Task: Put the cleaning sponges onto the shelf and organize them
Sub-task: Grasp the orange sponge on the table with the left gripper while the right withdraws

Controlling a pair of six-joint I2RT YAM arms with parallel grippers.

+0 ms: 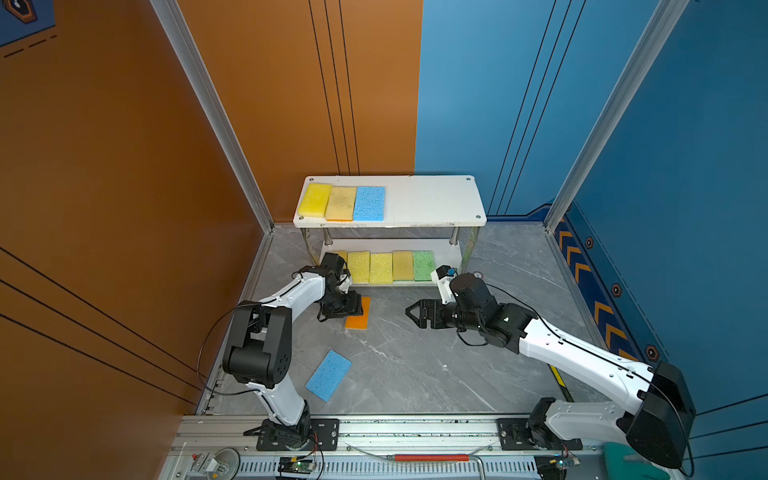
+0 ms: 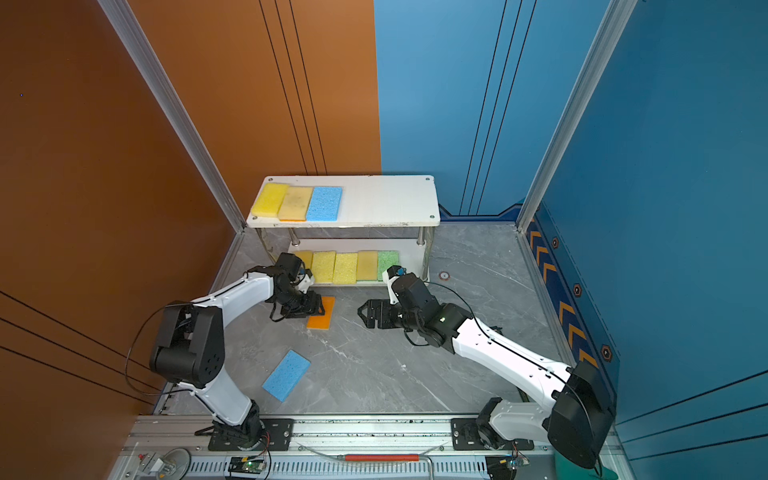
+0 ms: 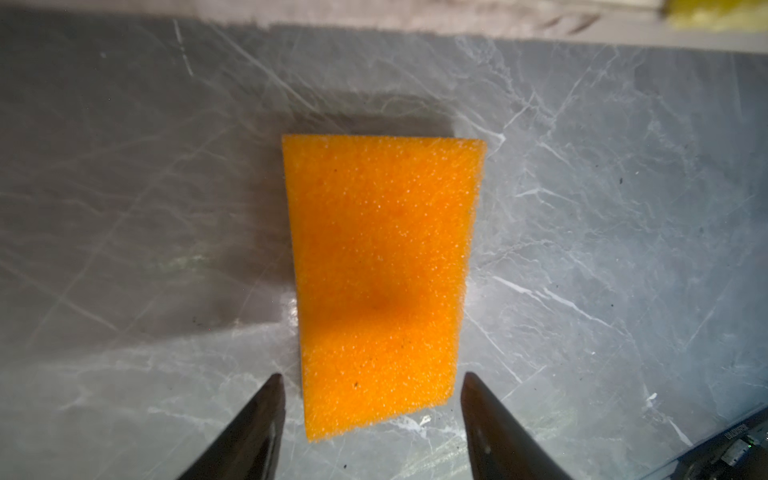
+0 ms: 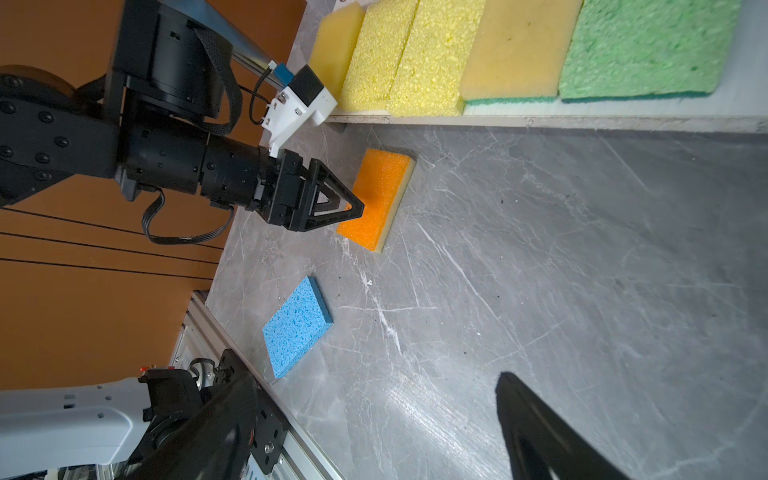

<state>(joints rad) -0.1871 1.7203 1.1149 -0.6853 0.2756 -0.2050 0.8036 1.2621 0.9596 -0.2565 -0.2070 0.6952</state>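
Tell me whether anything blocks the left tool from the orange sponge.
Nothing visible does. The fingers of the left tool straddle one end of the orange sponge; only bare table shows in the narrow gaps.

Pretty obviously a robotics lab test cell, not anyone's home: the shelf [image 1: 432, 199] I work at sits in a booth boxed in by orange wall panels [image 1: 104, 166] and blue wall panels [image 1: 498, 104] on aluminium frame posts [image 1: 214, 112]. In front of the shelf, past the marble-look floor [image 1: 415, 365], there's an aluminium rail [image 1: 415, 428] with black mounting plates [image 1: 324, 432] and a bare circuit board [image 1: 296, 464] with loose wiring.
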